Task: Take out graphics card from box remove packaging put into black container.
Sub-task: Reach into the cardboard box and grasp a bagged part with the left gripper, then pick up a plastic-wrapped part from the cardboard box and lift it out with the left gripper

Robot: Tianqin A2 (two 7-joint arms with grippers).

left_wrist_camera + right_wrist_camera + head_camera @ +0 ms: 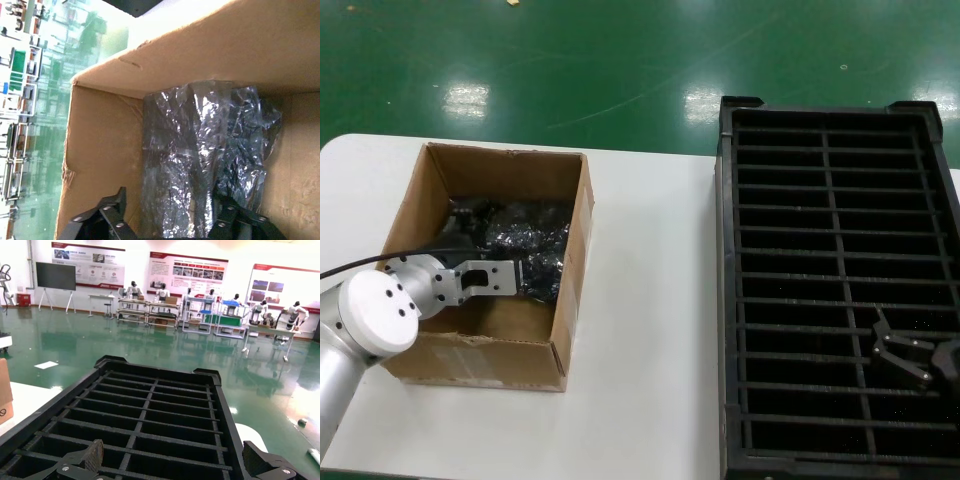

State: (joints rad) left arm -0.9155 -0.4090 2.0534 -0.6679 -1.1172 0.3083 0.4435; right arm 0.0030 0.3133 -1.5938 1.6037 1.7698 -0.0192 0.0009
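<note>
The brown cardboard box point(574, 255) stands on the left of the table. Inside it lies the packaging point(525, 232), a crinkled shiny grey bag. The graphics card is hidden inside that bag. My left gripper point(533, 278) reaches down into the box. In the left wrist view the gripper point(172, 220) is open, its fingers either side of the packaging point(200, 145), close to the box wall point(100, 150). The black container point(725, 300) fills the right side. My right gripper point(905, 355) hovers open over its near right slots, holding nothing. The right wrist view shows that gripper point(175, 460) above the container's dividers point(150, 405).
The box and the container rest on a white table point(650, 300), with a bare strip between them. Green floor point(620, 60) lies beyond the table's far edge. Far off in the right wrist view are benches and posters along a wall point(190, 270).
</note>
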